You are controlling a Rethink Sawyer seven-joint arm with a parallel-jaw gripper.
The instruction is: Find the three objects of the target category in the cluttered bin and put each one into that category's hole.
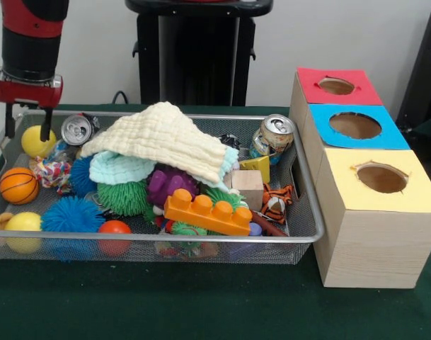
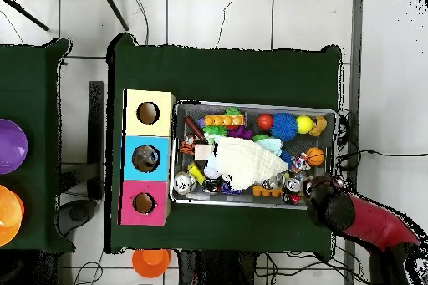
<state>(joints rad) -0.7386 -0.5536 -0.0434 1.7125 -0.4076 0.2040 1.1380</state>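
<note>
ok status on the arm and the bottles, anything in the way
Gripper open over bin's corner, holding nothing. A crushed bottle in sight. Cloth covers the middle of the pile.

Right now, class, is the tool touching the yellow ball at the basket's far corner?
Cannot tell. Front view: the open tool overlaps the yellow ball, depth unclear; overhead, the arm hides it.

Green-clothed table in a white-walled, tiled room

A dark green cloth-covered table (image 1: 201,312) stands before a plain white wall (image 1: 328,35). From overhead, the floor is pale grey square tiles (image 2: 251,14) crossed by thin dark cables (image 2: 376,153); a second green table (image 2: 33,89) at the left holds a purple round bowl (image 2: 10,145) and an orange one (image 2: 7,215).
</note>
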